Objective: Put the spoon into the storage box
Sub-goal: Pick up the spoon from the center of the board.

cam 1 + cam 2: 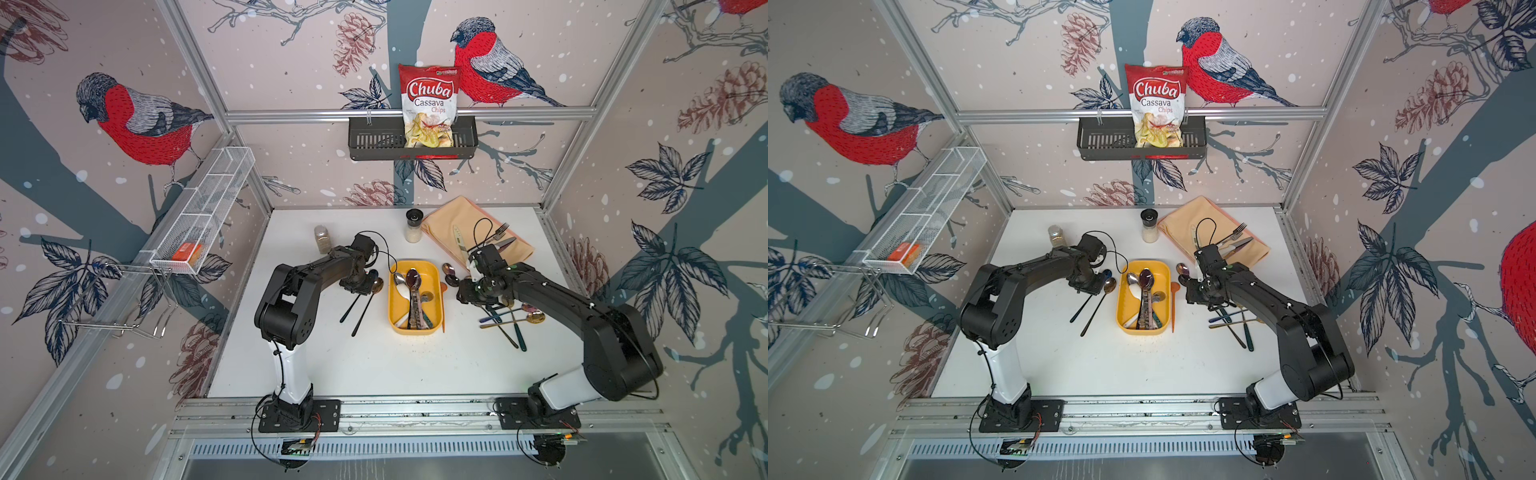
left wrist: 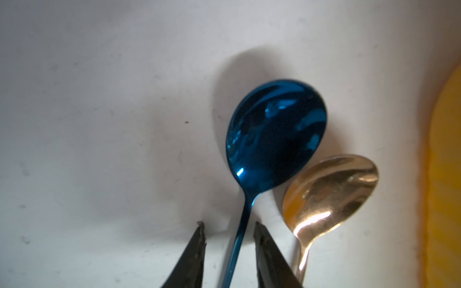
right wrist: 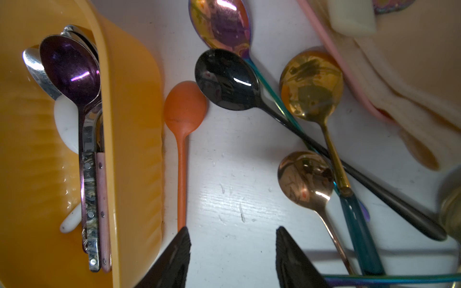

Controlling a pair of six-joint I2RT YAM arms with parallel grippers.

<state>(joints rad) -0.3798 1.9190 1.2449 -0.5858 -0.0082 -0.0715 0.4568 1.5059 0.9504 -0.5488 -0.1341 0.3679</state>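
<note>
Both top views overlook the whole table (image 1: 374, 365); both close wrist views catch the storage box (image 3: 134, 112).

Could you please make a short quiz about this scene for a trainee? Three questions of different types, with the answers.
1. True or false: the blue spoon lies inside the storage box.
2. Multiple choice: the fingers of the left gripper stand A) shut on the blue spoon's bowl, B) apart, either side of its handle, C) over the storage box.
3. Fill in: the orange spoon lies ___ the storage box.
Key: 1 false; 2 B; 3 beside.
</note>
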